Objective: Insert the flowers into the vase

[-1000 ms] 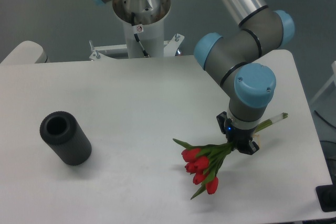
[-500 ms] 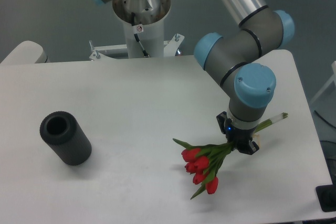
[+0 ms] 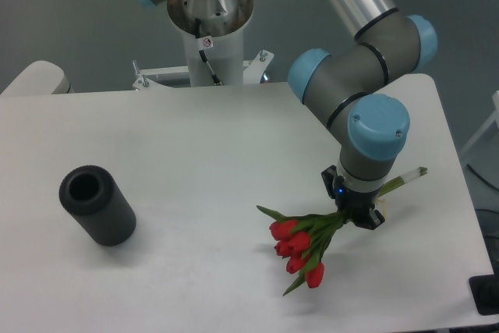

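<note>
The flowers [image 3: 301,245], a bunch of red tulips with green leaves, are held in my gripper above the white table at the front right, blooms toward the front and pale stems running back right to about [image 3: 405,179]. My gripper [image 3: 359,216] points straight down over the stems just behind the leaves, and its fingers look closed around them. The fingers themselves and the leaves hide the fingertips' exact contact. The vase [image 3: 97,204], a matte black thick-walled cylinder with its round hole facing up, stands far off at the left of the table.
The arm's base column [image 3: 209,33] rises at the back centre on its mounting plate. The white table [image 3: 195,154] ends close to the right of the stems and just in front of the blooms. A dark object [image 3: 487,294] sits off the table's front right corner.
</note>
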Tool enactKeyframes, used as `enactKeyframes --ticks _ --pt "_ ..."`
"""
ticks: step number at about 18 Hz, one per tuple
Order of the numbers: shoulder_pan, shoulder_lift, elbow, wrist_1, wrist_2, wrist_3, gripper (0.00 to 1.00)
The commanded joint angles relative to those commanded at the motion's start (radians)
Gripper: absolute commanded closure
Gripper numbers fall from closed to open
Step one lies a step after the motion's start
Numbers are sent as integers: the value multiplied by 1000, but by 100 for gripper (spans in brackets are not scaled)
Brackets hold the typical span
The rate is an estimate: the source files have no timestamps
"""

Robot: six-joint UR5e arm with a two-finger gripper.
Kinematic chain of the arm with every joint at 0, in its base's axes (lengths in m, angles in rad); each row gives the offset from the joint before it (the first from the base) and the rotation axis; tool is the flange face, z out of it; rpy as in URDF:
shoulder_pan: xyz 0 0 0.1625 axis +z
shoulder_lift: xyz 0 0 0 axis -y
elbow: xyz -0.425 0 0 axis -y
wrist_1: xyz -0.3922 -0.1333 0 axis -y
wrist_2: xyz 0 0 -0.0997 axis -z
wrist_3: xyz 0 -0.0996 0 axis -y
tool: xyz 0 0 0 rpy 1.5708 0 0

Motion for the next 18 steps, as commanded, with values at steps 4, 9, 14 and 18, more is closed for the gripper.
enactKeyframes --ticks 4,9,14,18 --pt "-23 8 -15 -2 -8 -14 84" --pt "-60 21 -31 3 -109 -113 84" --pt "-113 44 -51 14 -214 -250 86" --pt "-140 60 -58 14 -342 -342 89"
